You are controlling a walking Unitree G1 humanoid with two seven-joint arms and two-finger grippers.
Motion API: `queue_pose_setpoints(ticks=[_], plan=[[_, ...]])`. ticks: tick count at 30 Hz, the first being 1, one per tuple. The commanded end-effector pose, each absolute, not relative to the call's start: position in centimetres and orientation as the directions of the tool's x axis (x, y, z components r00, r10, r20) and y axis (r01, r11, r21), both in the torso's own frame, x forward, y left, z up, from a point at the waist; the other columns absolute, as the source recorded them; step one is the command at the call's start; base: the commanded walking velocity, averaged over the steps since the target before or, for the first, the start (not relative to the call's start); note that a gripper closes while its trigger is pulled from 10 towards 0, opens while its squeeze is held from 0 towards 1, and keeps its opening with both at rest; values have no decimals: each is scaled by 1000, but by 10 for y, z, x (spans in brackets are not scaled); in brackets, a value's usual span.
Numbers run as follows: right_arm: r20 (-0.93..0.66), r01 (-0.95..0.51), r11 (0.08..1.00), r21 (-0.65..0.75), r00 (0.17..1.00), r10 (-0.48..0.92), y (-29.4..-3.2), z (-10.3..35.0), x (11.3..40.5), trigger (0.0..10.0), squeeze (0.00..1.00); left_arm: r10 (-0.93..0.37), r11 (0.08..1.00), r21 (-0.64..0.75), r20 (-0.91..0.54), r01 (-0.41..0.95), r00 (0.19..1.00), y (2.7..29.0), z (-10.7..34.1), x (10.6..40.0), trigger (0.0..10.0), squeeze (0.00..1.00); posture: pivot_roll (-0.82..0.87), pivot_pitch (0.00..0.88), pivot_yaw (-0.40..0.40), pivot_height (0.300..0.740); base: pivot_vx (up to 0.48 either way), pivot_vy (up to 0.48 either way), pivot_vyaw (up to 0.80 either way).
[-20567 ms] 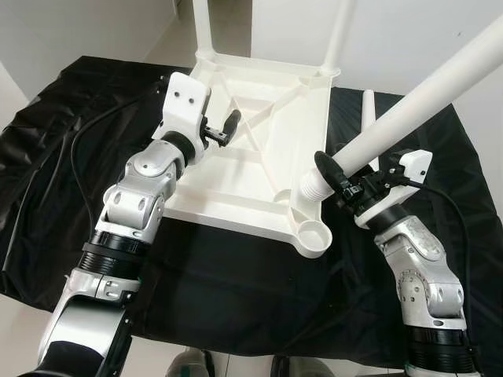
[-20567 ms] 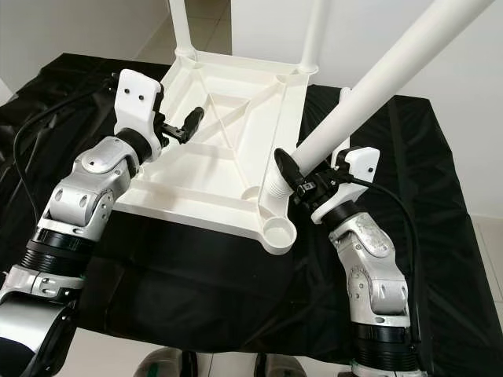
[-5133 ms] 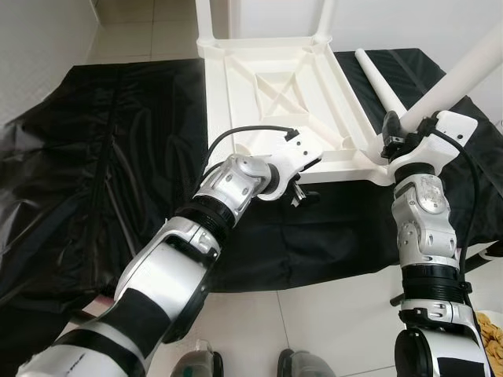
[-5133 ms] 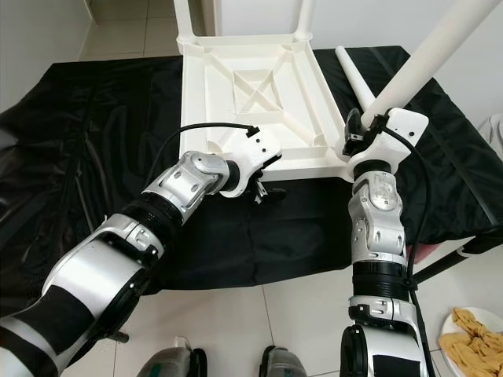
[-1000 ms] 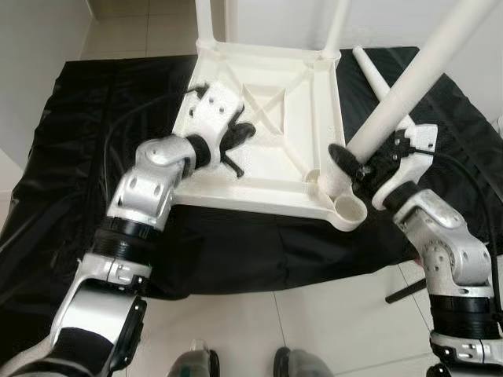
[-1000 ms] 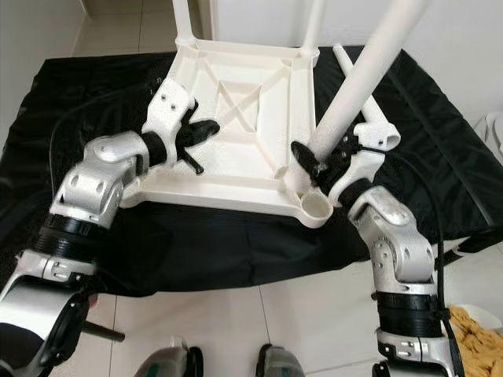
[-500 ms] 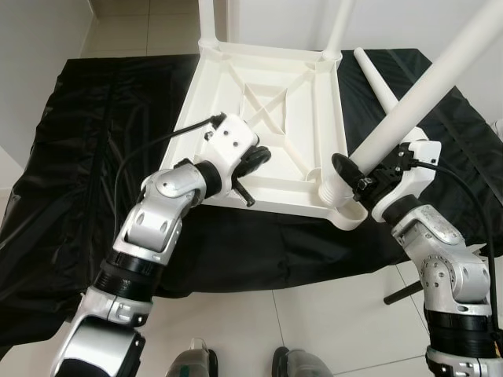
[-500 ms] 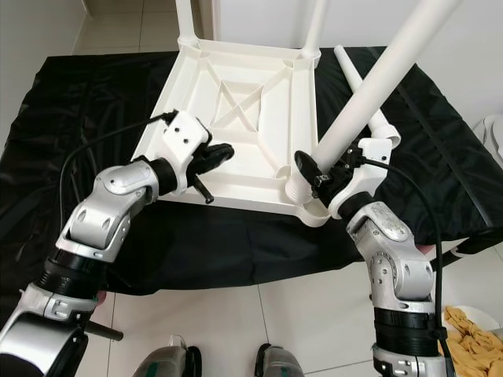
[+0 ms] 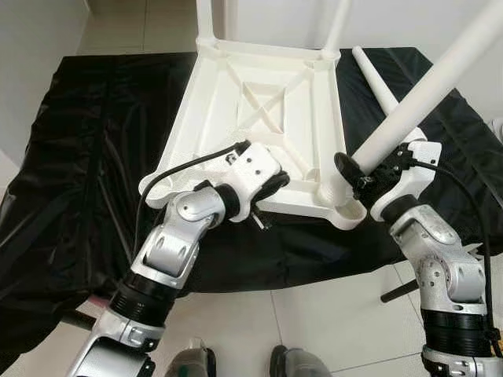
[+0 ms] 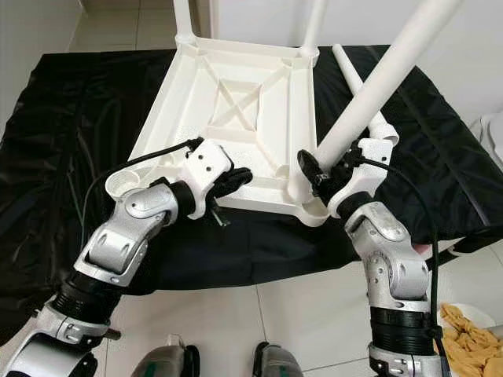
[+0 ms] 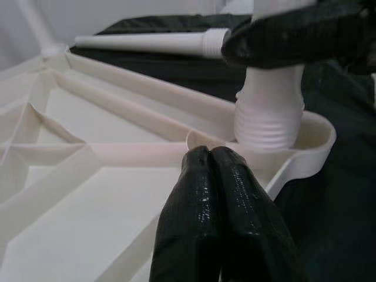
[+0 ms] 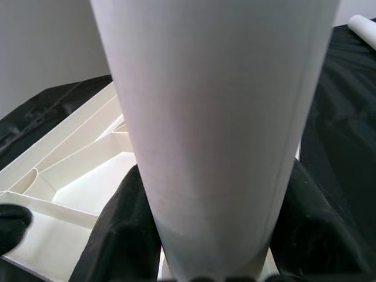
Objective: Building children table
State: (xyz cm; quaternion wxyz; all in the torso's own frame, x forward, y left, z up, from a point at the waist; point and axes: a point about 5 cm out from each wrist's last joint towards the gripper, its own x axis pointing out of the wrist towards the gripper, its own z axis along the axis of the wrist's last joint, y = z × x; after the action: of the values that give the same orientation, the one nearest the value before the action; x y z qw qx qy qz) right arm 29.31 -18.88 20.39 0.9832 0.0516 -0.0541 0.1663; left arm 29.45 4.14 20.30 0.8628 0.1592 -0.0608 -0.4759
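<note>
With the white tabletop (image 9: 267,118) lying upside down on the black-draped worktop (image 9: 86,157), I have my right end effector (image 9: 363,176) clamped around the lower end of a white leg (image 9: 424,94), whose ribbed tip sits at the near right corner socket (image 11: 305,138). The leg leans away to my right rather than standing square, so I judge it only started in the socket, not seated. My left end effector (image 11: 214,176) has its two black fingers pressed together with nothing between them, moving in the air above the tabletop's near edge, not steadying the frame. Two legs (image 10: 313,27) already stand upright in the far corners. A fourth leg (image 9: 377,78) lies loose on the cloth beyond my right arm, and the near left corner socket (image 10: 119,183) is empty. So roughly half is done: this leg needs straightening and driving home, then the last one fitted.
</note>
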Motion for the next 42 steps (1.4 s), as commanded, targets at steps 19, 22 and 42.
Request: queue_pose_setpoints(ticks=[19,22,42], plan=[[77,-326,944,58,944,321,-189,191,290,10000,0,-885,436,284,-35,854,463,37,202,273,10000,0,39,119,-15,740,0,0,0],[72,-328,943,58,943,324,-189,191,290,10000,0,-886,436,281,-34,855,463,37,202,272,10000,0,39,115,-20,740,0,0,0],[-67,-339,940,31,938,340,-202,184,281,10000,0,-890,427,277,-40,861,454,36,201,268,10000,0,27,98,-27,740,0,0,0]])
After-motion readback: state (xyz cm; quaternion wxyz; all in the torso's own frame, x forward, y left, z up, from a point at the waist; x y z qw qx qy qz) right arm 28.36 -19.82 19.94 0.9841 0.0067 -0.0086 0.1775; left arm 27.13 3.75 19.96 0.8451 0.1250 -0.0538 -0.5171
